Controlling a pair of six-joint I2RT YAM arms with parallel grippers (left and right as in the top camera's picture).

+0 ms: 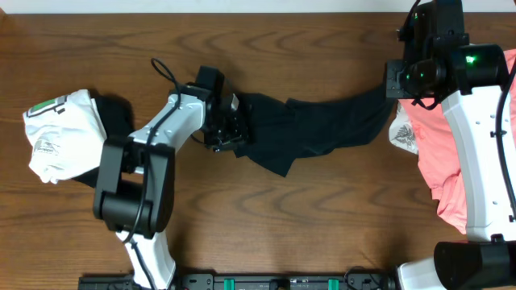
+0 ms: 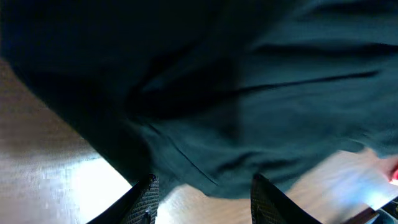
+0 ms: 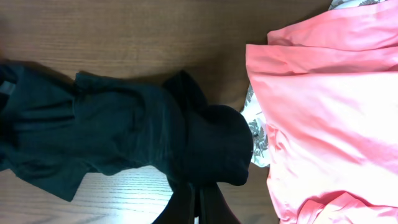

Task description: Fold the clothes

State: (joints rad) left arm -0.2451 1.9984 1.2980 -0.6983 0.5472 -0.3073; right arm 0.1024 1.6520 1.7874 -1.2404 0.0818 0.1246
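Note:
The black shirt (image 1: 310,121) lies stretched across the middle of the wooden table between my two grippers. My left gripper (image 1: 228,133) is at its left end. In the left wrist view the gripper (image 2: 202,182) is open: the shirt's hem (image 2: 249,93) hangs just past the fingertips (image 2: 149,190) and bare wood shows between them. My right gripper (image 1: 393,87) holds the shirt's right end. In the right wrist view it (image 3: 200,190) is shut, with bunched black shirt fabric (image 3: 214,149) pinched at the tips and the rest trailing left.
Salmon-pink garments (image 1: 439,153) (image 3: 323,112) are piled at the right under my right arm, with a white patterned cloth (image 1: 403,135) (image 3: 256,134) at their edge. A white garment with green print (image 1: 60,133) lies on another black one (image 1: 117,117) at the left.

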